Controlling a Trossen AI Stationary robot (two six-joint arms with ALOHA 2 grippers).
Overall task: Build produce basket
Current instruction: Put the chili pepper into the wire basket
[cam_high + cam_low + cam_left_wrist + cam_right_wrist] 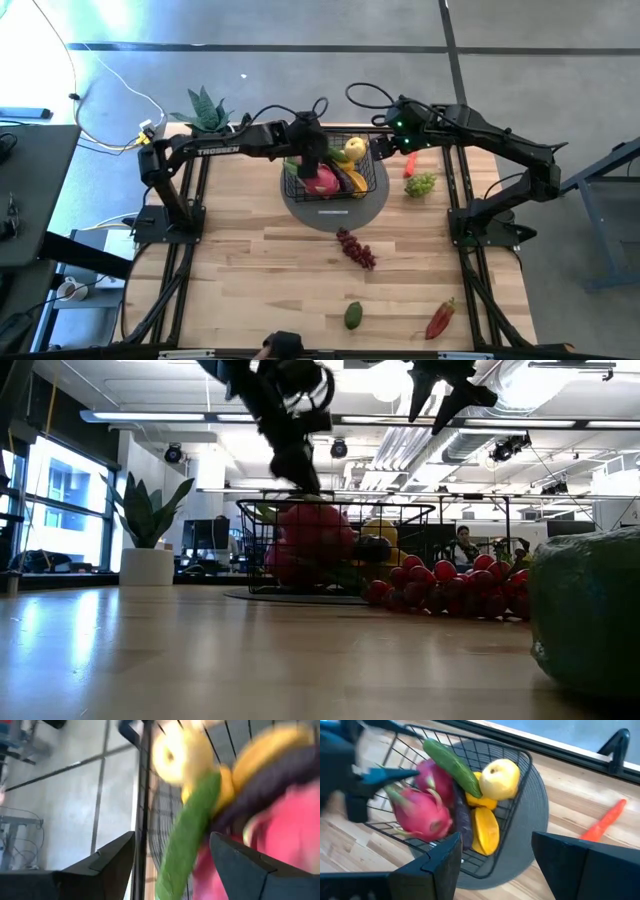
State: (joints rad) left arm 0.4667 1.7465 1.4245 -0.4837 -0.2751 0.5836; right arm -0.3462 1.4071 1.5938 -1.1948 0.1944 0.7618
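The black wire basket (335,172) stands on a round grey mat (335,210) at the table's far middle. It holds pink dragon fruits (420,812), a green cucumber (452,765), a yellow pear (499,779), a yellow starfruit (487,827) and a dark purple piece (461,817). My left gripper (312,150) is open just above the basket's left part; its fingers stand on either side of the cucumber (187,835) and the basket rim (142,795). My right gripper (385,145) is open and empty, above the table beside the basket's right rim.
An orange-red long vegetable (410,165) and green grapes (421,185) lie right of the basket. Purple grapes (356,248) lie nearer the middle. An avocado (353,315) and a red chilli (440,320) lie near the front edge. A potted plant (205,110) stands at the far left.
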